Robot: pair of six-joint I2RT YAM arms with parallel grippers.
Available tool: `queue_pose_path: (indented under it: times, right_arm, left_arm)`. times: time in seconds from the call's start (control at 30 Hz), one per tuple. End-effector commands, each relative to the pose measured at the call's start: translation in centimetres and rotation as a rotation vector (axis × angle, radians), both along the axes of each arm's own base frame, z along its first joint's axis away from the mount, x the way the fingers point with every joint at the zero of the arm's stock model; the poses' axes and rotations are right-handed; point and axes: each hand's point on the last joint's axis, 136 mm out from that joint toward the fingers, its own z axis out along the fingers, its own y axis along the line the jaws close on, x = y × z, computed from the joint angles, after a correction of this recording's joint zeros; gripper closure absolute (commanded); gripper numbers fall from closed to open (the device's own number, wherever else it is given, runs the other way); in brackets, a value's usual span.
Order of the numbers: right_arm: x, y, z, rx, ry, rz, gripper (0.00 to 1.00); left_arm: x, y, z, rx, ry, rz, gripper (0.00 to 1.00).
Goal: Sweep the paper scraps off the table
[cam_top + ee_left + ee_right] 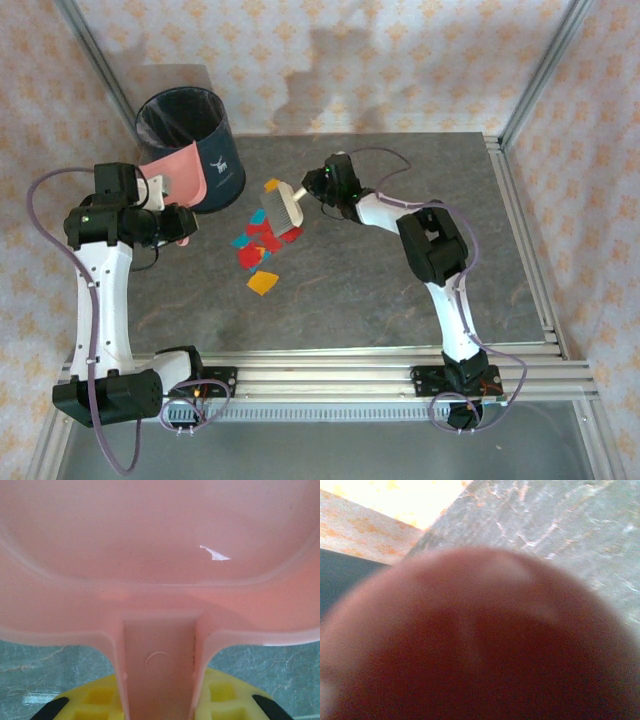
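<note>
**Scraps waiting beside the bin**

Sweeping is only getting started, by the look of it. The left gripper (160, 702) is clamping its yellow jaws tight on the handle of the pink plastic dustpan (160, 540). It is holding the pan tilted just beside the near side of the black cylindrical bin (190, 135), probably to keep it ready for tipping. The pan is carrying no coloured pieces; one white fleck is showing, either glare or paper. The bin's dark liner is hiding whatever is inside.

Right of the bin, the right gripper (312, 188) is gripping, jaws closed, a small hand brush (283, 205). Its pale bristles are pointing down at the red, orange-yellow and teal paper scraps (260, 245), seemingly to push them. These are lying clustered on the dark grey stone-patterned table (400, 290), right of the bin and nearer the arms.
</note>
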Motion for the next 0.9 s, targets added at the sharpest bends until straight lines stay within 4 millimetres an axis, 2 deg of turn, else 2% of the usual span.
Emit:
queue_pose_path:
  times: [0.0, 0.23, 0.47, 0.67, 0.87]
  right_arm:
    - [-0.3, -2.4, 1.4, -0.050, -0.052, -0.045, 1.00]
    - [-2.0, -7.1, 1.2, -0.133, -0.060, -0.099, 1.00]
    - [-4.5, -12.1, 1.7, -0.307, -0.072, -0.148, 1.00]
    - [-6.8, -16.3, 2.6, -0.476, -0.084, -0.193, 1.00]
    - [-8.5, -19.3, 4.0, -0.619, -0.095, -0.212, 1.00]
  left_arm:
    - [-0.7, -0.5, -0.2, 0.016, 0.006, -0.030, 1.00]
    - [-0.6, -1.9, -0.6, 0.022, 0.014, -0.081, 1.00]
    - [-0.3, -3.9, -1.4, 0.034, 0.037, -0.152, 1.00]
    - [-0.2, -5.9, -2.5, 0.084, 0.073, -0.235, 1.00]
    - [-0.1, -8.6, -4.1, 0.160, 0.126, -0.350, 1.00]
